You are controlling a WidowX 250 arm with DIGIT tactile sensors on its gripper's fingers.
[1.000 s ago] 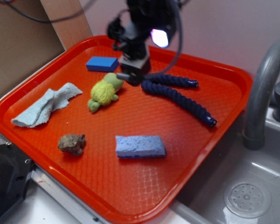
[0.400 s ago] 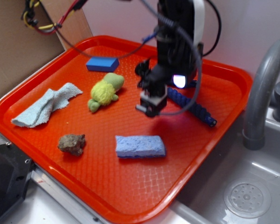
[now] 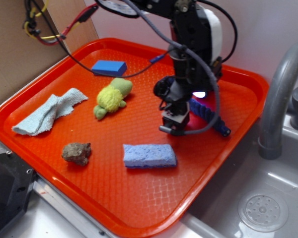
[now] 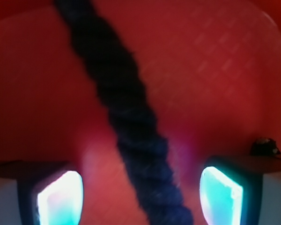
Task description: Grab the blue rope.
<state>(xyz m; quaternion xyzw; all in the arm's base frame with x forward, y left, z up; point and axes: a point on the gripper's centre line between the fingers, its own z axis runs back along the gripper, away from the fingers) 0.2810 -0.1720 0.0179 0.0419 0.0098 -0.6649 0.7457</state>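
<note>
- Hovering low over the right-centre of the orange tray point(image 3: 64, 64), the gripper point(image 3: 175, 124) points straight down, just above the tray surface.
- Wrist view: gripper point(image 4: 140, 192) fingers spread apart, one lit pad point(image 4: 61, 199) at lower left and the other at lower right; nothing pinched.
- Blue rope point(image 4: 131, 117) runs diagonally between the two fingers in the wrist view, from top left down to bottom centre, lying flat on the tray point(image 4: 225, 70). Contact between pads and rope: none visible; a gap shows on both sides.
- Exterior view: blue rope point(image 3: 208, 117) mostly hidden behind the arm; a short twisted stretch and one shiny capped end show to the right of the gripper, near the tray's right rim.
- Other items on the tray: blue block point(image 3: 109, 67) at the back; yellow-green plush toy point(image 3: 111, 98) near the centre, left of the gripper; pale blue cloth point(image 3: 49, 111) crumpled at the left; brown rock-like lump point(image 3: 77, 152) at the front left; light blue sponge point(image 3: 149, 155) at the front, just below the gripper in the picture and apart from it.
- Sink basin point(image 3: 268, 198) and grey faucet point(image 3: 278, 94) to the right of the tray.
- Cardboard panel point(image 3: 15, 44) at upper left, with loose wires point(image 3: 39, 32) draped in front of it.
</note>
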